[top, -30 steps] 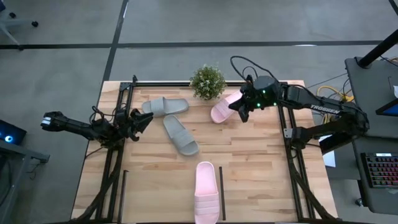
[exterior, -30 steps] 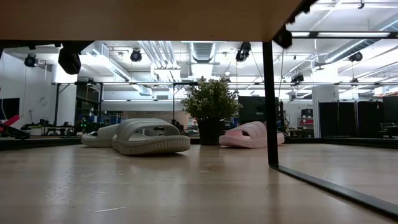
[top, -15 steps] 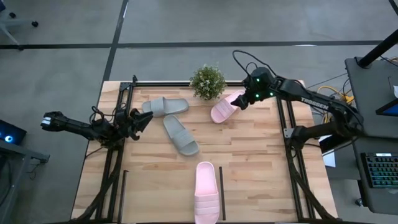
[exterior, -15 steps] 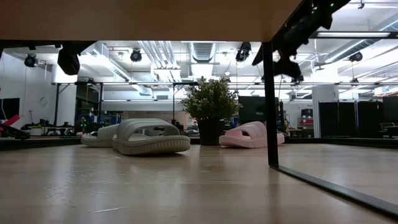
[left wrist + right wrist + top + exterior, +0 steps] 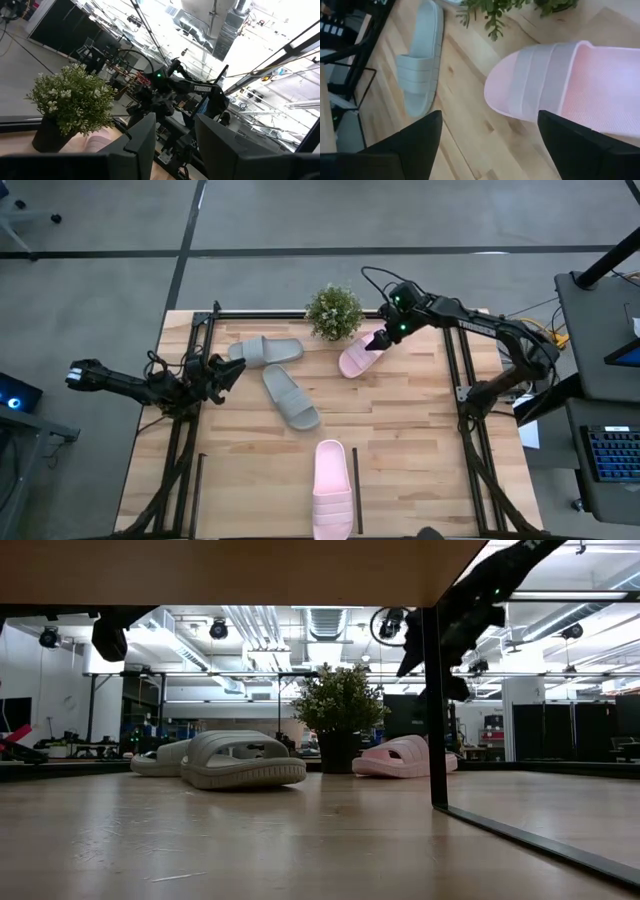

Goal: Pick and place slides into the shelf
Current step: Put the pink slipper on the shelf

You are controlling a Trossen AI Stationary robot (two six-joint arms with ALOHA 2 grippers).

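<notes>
at the worktop's (image 5: 400,420) left edge the left gripper (image 5: 228,372) waits, its fingers parted a little and holding nothing. just beside it lie the two grey-green slides: one (image 5: 265,351) flat along the far edge, the other (image 5: 291,396) angled toward the middle of the worktop. neither is in a bay.

further right, a small potted plant (image 5: 334,312) stands at the far edge, and the far pink slide (image 5: 359,352) lies just beside it, its long axis running diagonally with one end pointing toward the near left. the right gripper (image 5: 380,340) hangs over that slide's far-right end with its fingers (image 5: 572,145) spread wide; the right wrist view shows the strap and footbed directly between and beyond them, nothing pinched yet. this arm is clearly the nearer one to that slide. my judgement is that the coming move is a straight descent, and the spread fingers need to straddle the slide across its width rather than along its length.

the shelf (image 5: 356,490), marked by thin black bars at the near edge, holds one thing: the second pink slide (image 5: 332,488), lying lengthwise in the bay left of the bar.
</notes>
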